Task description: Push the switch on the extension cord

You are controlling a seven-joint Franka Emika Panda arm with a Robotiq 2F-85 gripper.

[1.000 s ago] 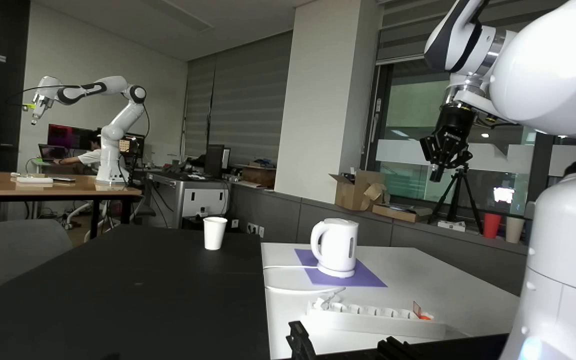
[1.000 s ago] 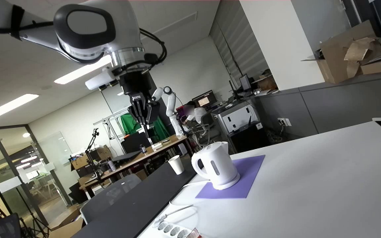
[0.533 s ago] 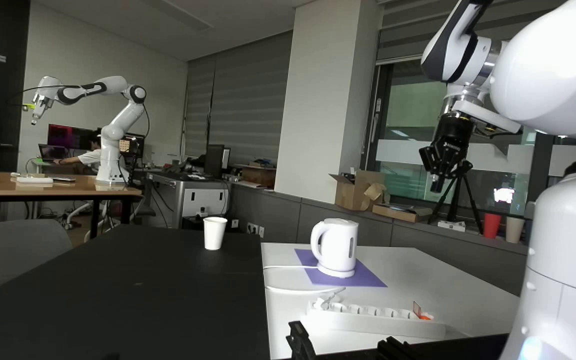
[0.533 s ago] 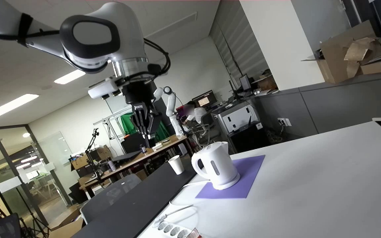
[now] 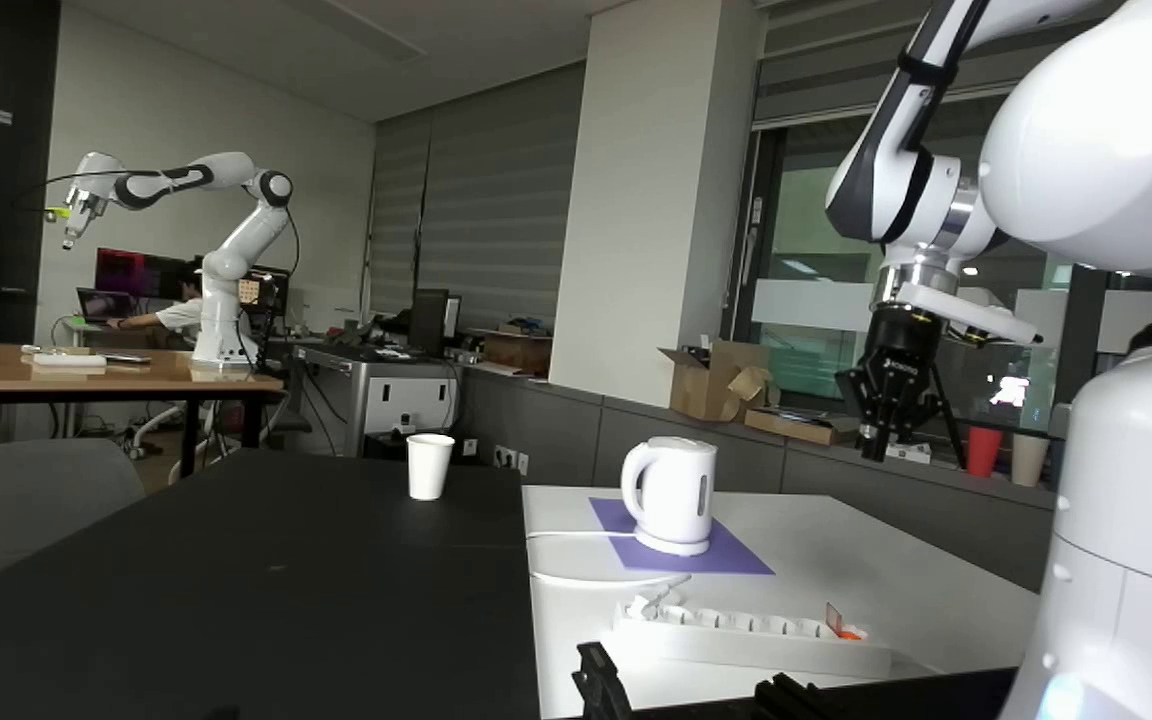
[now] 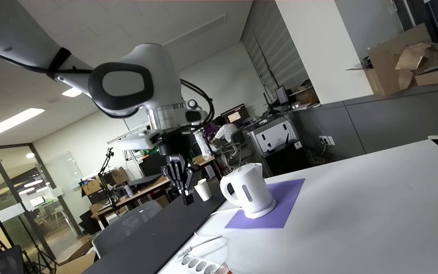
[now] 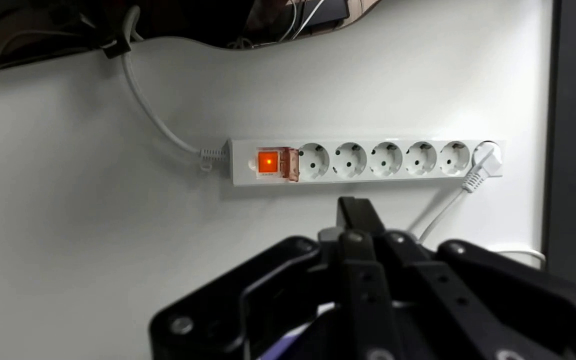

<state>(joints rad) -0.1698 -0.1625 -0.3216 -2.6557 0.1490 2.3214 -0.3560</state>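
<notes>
The extension cord (image 7: 368,161) is a long white power strip lying flat on the white table; it also shows in both exterior views (image 5: 756,648) (image 6: 200,265). Its switch (image 7: 268,162) glows orange-red at one end, beside a clear reddish flip cover (image 7: 291,164) standing open. In an exterior view the switch (image 5: 849,634) sits at the strip's end nearer the robot base. A white plug (image 7: 488,159) fills the socket at the far end. My gripper (image 7: 358,210) is shut and empty, its fingertips pressed together. It hangs above the strip (image 5: 874,447) (image 6: 188,198), touching nothing.
A white kettle (image 5: 676,500) (image 6: 250,194) stands on a purple mat (image 5: 741,555) beyond the strip. A white paper cup (image 5: 428,466) stands on the black table (image 5: 266,600). A white cable (image 7: 150,112) leaves the strip's switch end toward the table edge.
My arm and gripper have moved down toward the table, most in the last half second. The gripper stays shut. The strip, kettle and cup have not moved.
</notes>
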